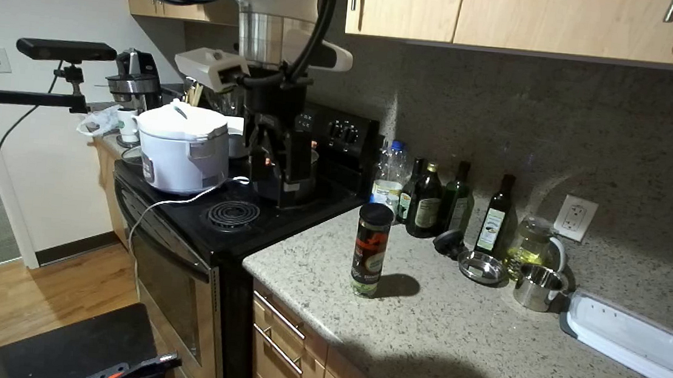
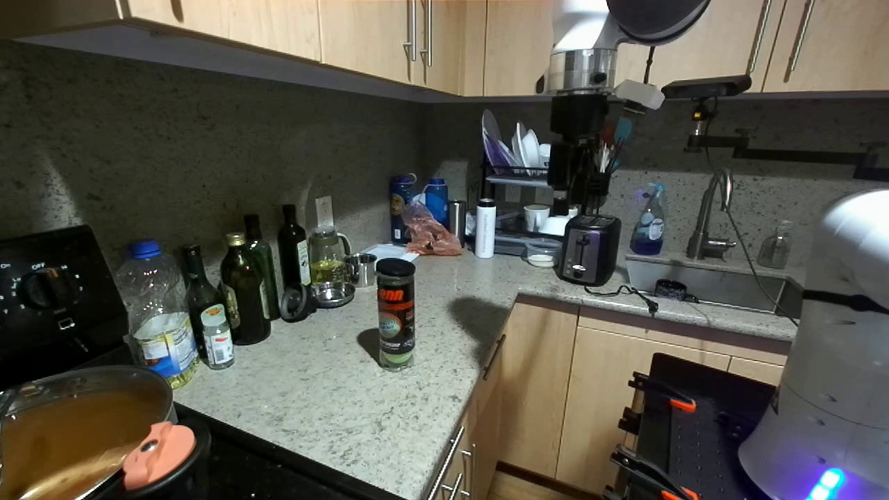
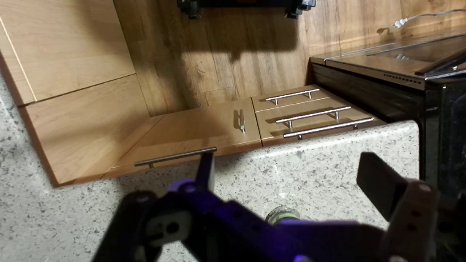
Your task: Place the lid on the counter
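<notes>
See the hand point(image 3: 287, 162) spread wide, with nothing in it. Farther out, find the black lid point(image 1: 376, 214) on top of the tall can point(image 1: 369, 256): likely light, smooth and a little bendy, so best pinched softly on both sides of the rim. Under and past that, see the speckled tabletop point(image 1: 315, 260).

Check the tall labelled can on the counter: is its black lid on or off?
On: the black lid covers the top of the upright can in both exterior views.
</notes>
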